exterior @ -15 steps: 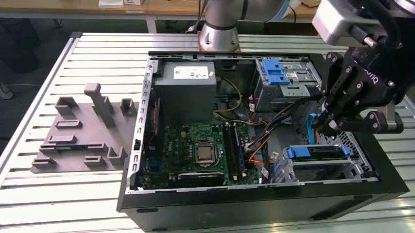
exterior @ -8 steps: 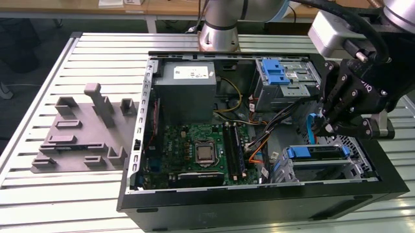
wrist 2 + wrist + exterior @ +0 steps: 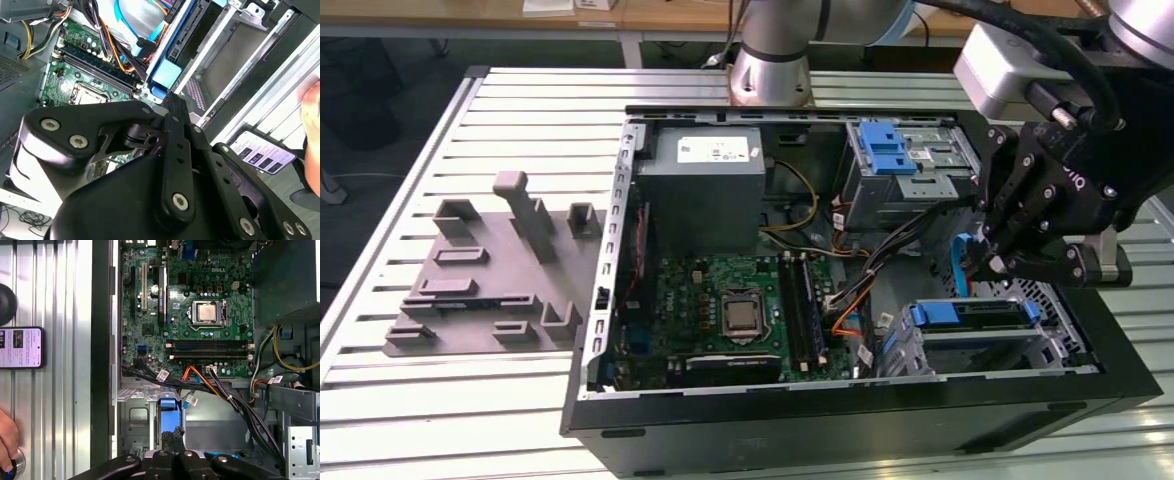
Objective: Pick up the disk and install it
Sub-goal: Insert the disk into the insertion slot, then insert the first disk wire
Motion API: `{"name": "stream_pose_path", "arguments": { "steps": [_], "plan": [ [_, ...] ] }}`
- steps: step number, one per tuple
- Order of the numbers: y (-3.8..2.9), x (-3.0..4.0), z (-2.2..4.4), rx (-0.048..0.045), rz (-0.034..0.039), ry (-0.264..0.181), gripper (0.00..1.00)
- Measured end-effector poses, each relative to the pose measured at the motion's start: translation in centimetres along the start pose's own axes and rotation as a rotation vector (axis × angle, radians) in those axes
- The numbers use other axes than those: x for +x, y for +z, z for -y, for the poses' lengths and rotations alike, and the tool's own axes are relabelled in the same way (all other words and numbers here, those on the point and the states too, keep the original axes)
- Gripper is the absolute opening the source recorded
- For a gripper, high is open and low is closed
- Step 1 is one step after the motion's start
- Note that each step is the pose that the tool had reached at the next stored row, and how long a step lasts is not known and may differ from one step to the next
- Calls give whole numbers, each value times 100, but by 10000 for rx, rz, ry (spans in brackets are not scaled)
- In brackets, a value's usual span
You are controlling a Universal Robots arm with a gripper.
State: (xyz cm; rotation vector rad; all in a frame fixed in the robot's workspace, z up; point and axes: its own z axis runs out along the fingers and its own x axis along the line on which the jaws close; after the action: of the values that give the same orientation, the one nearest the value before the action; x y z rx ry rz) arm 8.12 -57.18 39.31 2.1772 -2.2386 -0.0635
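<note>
1. The computer case (image 3: 854, 410) lies on the surface (image 3: 454, 420).
2. A fixture block (image 3: 494, 270) lies beside it, toward the exterior view's left.
3. The motherboard (image 3: 720, 310) lies inside the case.
4. The pincer (image 3: 985, 262) hangs above the case.

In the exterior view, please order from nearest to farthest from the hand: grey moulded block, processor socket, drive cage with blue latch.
1. drive cage with blue latch, inside the case, near the hand.
2. processor socket, mid-case.
3. grey moulded block, outside it, on the exterior view's left.
</note>
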Motion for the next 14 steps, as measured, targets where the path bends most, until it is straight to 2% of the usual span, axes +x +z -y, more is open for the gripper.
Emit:
{"name": "stream_pose_path", "arguments": {
  "steps": [9,11,14],
  "plan": [
    [0,0,13,2,0,1,11],
    [-1,-1,59,2,1,1,11],
    [-2,-5,192,-3,-1,1,11]
  ]
}}
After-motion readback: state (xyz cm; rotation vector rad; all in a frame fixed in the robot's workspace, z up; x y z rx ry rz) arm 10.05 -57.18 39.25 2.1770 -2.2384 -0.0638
